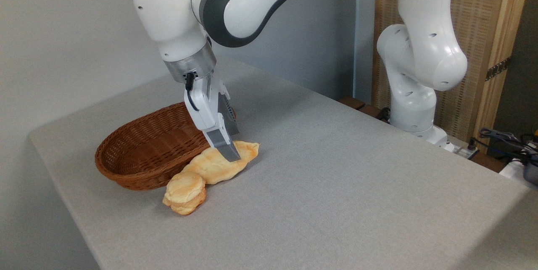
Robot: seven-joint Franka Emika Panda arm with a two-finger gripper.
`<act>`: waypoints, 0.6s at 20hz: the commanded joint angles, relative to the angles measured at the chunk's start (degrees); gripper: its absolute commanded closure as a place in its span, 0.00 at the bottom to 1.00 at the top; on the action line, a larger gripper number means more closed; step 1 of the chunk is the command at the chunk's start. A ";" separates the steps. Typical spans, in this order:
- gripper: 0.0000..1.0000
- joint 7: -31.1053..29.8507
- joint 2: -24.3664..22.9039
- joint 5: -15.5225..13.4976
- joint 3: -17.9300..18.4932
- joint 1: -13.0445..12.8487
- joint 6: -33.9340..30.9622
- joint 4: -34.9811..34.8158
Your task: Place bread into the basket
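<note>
Bread (216, 165) lies on the grey table (336, 177), outside the basket (143, 148) and pressed along the basket's near-right wall. We identify it as the long braided loaf, pale golden with toasted orange patches, its pointed right end aimed up and to the right. Its left end meets a small round stacked bun (185, 194), which sits on the table just in front of the basket's lower rim.

We see the basket as an oval, reddish-brown wicker piece, shallow, resting near the table's left side with nothing visible inside it.

The gripper (230, 152) descends at a slant from the white arm (201, 13) and reaches over the loaf's right portion. One grey finger (225, 146) hangs over the near side of the loaf, above its upper surface. We cannot see the second finger clearly, as it falls behind the first and the gripper body. The jaws are open, not clamped onto the loaf.

The loaf rests on the table surface along its whole visible length. The arm's base column (420, 51) stands at the table's far right edge, well apart from the basket.
</note>
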 commanded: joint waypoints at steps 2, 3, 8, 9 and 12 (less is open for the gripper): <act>0.00 5.15 -0.35 2.41 0.19 -0.22 1.99 -1.61; 0.00 5.85 -0.17 3.20 0.19 -0.22 2.17 -1.52; 0.15 6.12 2.11 5.40 0.19 -0.22 3.84 -1.52; 0.27 6.12 2.11 5.40 0.19 -0.22 4.27 -1.52; 0.71 6.12 2.11 5.40 0.28 -0.13 4.37 -1.52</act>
